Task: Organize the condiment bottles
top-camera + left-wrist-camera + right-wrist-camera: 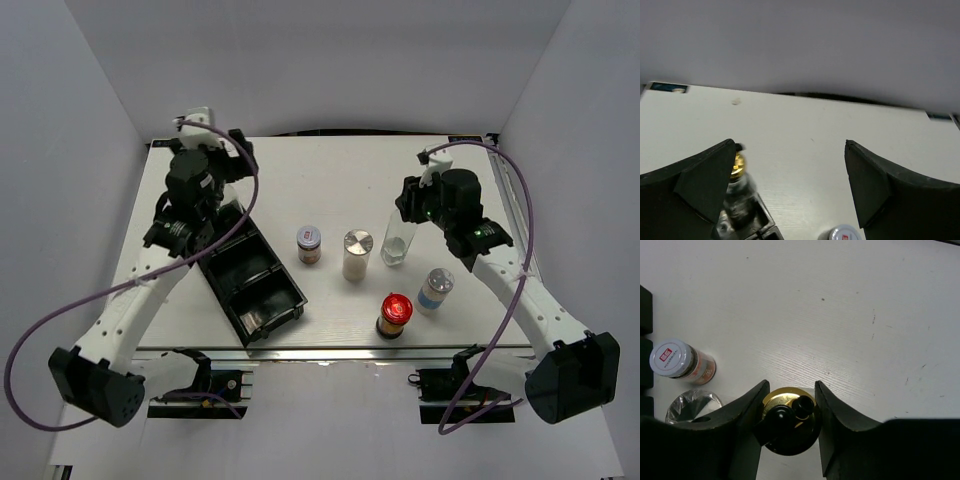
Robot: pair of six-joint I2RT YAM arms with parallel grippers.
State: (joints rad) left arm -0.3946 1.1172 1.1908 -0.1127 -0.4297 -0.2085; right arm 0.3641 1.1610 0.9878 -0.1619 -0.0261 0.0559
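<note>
My right gripper (409,213) (791,386) is shut on the gold pourer top of a tall clear glass bottle (396,243) (789,419) standing right of centre. A second gold-spouted bottle (737,172) stands in the black tray, just inside my left gripper's (790,146) left finger; that gripper (230,148) is open and holds nothing. In the top view this bottle is hidden under the left arm. On the table stand a white-lidded jar (309,243) (671,358), a silver-lidded jar (356,254) (692,405), a red-lidded jar (394,313) and a blue-labelled jar (435,290).
The black divided tray (262,283) (756,221) lies slanted at the left, under the left arm. A white jar lid (842,233) shows at the bottom edge of the left wrist view. Grey walls close in the table on three sides.
</note>
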